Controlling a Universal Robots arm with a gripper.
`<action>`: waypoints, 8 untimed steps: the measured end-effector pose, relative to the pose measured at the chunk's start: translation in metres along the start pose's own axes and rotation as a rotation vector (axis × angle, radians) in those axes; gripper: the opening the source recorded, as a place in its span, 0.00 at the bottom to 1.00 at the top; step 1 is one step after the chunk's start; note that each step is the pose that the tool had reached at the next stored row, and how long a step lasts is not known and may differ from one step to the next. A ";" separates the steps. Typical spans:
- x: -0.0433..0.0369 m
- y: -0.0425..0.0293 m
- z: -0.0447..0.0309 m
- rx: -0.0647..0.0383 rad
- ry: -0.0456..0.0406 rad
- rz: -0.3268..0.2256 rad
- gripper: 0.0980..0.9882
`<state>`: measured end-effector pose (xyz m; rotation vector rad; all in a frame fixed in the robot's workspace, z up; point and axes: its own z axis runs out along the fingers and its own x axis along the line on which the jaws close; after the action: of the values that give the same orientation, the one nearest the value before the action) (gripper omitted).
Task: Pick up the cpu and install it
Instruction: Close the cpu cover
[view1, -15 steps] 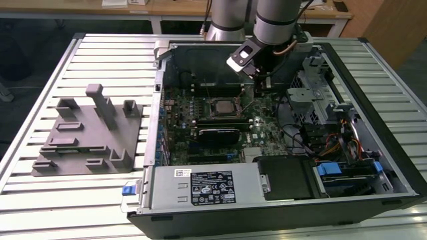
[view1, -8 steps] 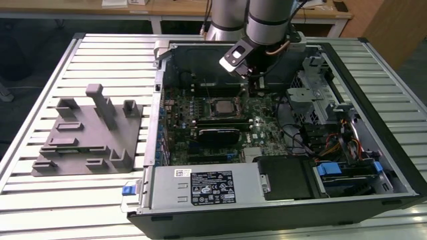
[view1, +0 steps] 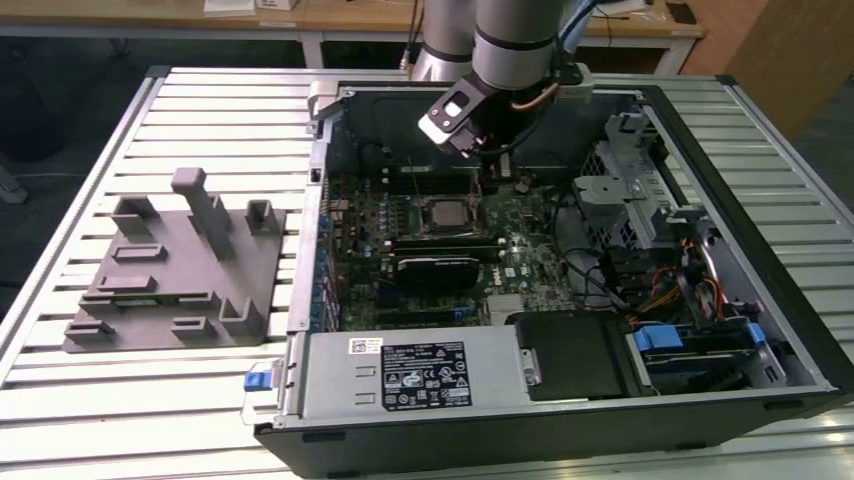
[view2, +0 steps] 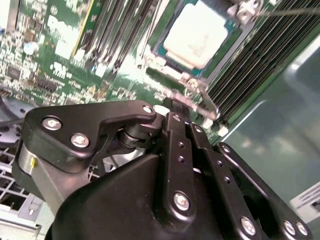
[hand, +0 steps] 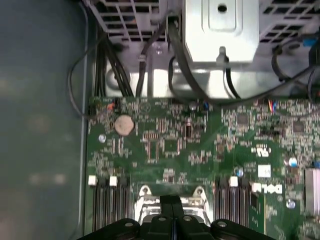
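Between the fingers (view2: 176, 131) nothing is pinched: they are seen pressed together in both wrist views, with their shared tip low over the motherboard (hand: 170, 145). Just past that tip, a thin metal lever (view2: 202, 97) of the socket is seen in the second wrist view; whether it is touched cannot be told. A little farther out, the cpu (view2: 199, 34) lies in its socket, pale top up, apart from the fingers. Memory slots (view2: 260, 60) are ranged beside it. Farthest out, the open computer case (view1: 561, 440), the grey fixture (view1: 167, 270) and the slatted counter (view1: 80, 150) are seen in the exterior view. The risk is judged to lie at the tip. The board or socket frame could be scraped by a sideways slip off the lever, and socket contacts could be bent by force applied while the chip sits crooked.
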<state>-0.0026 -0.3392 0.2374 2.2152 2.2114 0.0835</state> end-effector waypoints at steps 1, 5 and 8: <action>0.0000 -0.0027 -0.0001 0.000 0.0000 0.000 0.01; 0.0000 -0.0130 -0.0004 0.000 0.0001 0.000 0.01; -0.0001 -0.0208 -0.0007 0.000 0.0001 0.000 0.01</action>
<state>-0.0234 -0.3392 0.2372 2.2153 2.2114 0.0837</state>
